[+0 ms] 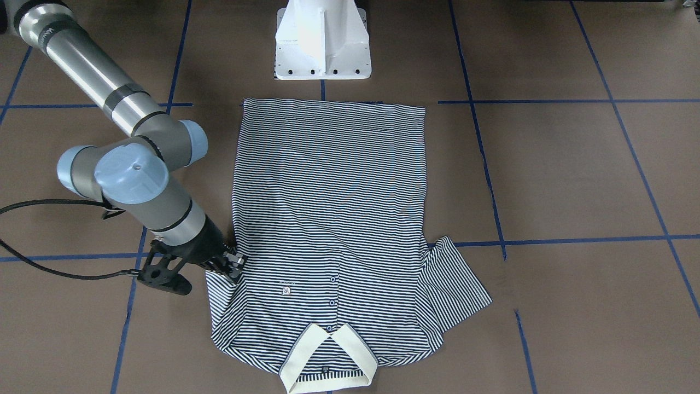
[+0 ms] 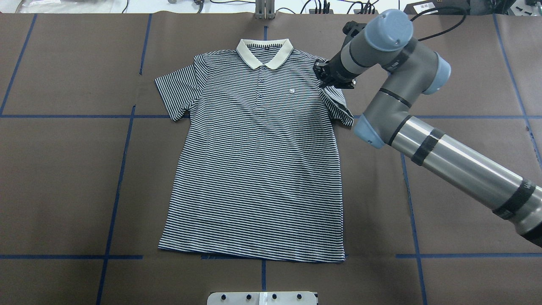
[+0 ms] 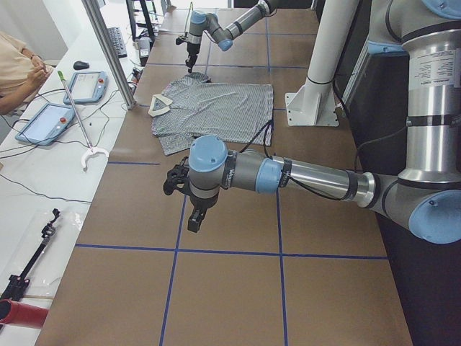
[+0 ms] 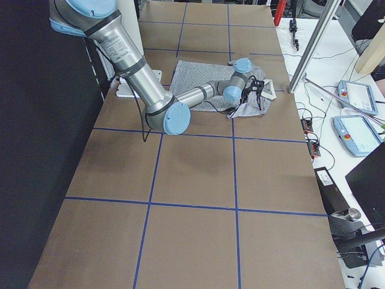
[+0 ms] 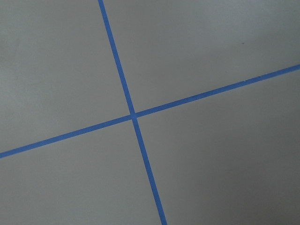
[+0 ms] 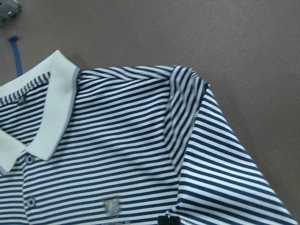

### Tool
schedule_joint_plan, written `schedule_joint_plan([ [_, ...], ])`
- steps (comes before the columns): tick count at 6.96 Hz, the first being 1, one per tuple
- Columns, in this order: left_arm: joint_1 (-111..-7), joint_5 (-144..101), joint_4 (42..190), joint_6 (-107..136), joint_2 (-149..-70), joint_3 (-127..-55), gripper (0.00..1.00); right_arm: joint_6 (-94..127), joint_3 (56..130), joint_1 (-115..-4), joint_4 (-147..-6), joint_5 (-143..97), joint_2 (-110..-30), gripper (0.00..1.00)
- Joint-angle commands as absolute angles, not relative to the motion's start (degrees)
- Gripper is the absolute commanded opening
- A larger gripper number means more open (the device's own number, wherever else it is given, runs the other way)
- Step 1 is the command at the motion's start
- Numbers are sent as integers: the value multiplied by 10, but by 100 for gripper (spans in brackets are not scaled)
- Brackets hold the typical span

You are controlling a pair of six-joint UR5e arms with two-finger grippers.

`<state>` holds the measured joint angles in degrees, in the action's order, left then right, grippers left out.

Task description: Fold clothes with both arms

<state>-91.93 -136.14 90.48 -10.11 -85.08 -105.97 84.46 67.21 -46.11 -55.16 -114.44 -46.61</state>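
Note:
The clothes are one navy-and-white striped polo shirt lying flat and face up, with its cream collar at the far edge. My right gripper is at the shirt's left shoulder, just above the short sleeve. The front view shows the right gripper low over the shirt. The right wrist view looks down on the shoulder and sleeve, and the jaws are shut. My left gripper hangs over bare table, well away from the shirt. It shows only in the exterior left view, so I cannot tell its state.
The white pedestal base stands at the shirt's hem end. Blue tape lines cross the brown table top. A side bench with tablets, a metal pole and a person's arm lies beyond the collar side.

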Motion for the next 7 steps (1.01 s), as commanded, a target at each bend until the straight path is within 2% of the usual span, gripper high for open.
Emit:
schedule_joint_plan([
  [1, -919, -1361, 909, -101, -851, -1061, 100, 863, 606, -436, -572, -1094, -395, 0],
  [5, -919, -1361, 909, -101, -851, -1062, 100, 862, 515, -436, -571, -1053, -328, 0],
  [7, -919, -1362, 909, -101, -851, -1065, 100, 861, 506, -434, -571, -1049, -324, 0],
])
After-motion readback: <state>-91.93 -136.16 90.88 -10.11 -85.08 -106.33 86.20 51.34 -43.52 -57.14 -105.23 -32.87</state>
